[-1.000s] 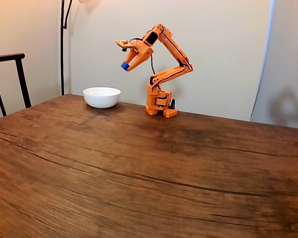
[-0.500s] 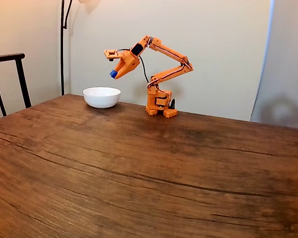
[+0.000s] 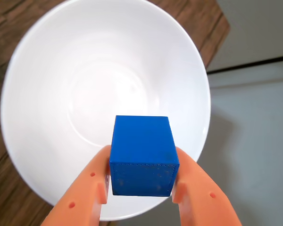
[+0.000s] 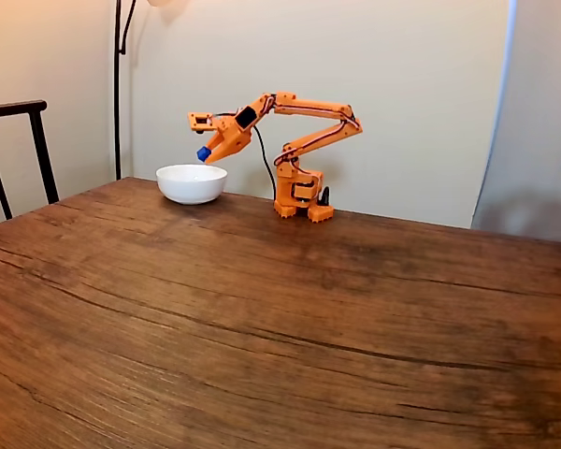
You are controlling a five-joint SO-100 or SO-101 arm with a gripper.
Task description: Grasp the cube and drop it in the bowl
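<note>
Fixed view, left to right: dark chair back (image 4: 19,140) at the 9 o'clock edge, thin black lamp pole (image 4: 118,89) against the pale wall, white bowl (image 4: 192,183) on the far part of the wooden table (image 4: 262,318), then orange arm (image 4: 304,140) with its base at about 3 o'clock from the bowl, well apart from it. Arm stretched leftward from the base, gripper (image 4: 206,153) tilted down at the bowl's 12 o'clock, above the rim and not touching. Blue cube (image 4: 204,153) at the gripper tip, in the air over the bowl. Small orange and skin-toned fragment at the 3 o'clock edge, too little visible to identify. Wrist view, left to right: strip of wood grain at 9 o'clock, bowl (image 3: 47,70) seen from above with a glossy inside and nothing lying in it, grey floor at 3 o'clock beyond the table corner. Cube (image 3: 142,155) at 5 o'clock from the bowl's centre, over its near inner wall, pinched between two orange fingers (image 3: 82,197) pressing its left and right faces. Gripper (image 3: 141,186) closed only to the cube's width, top and front faces of the cube exposed.
</note>
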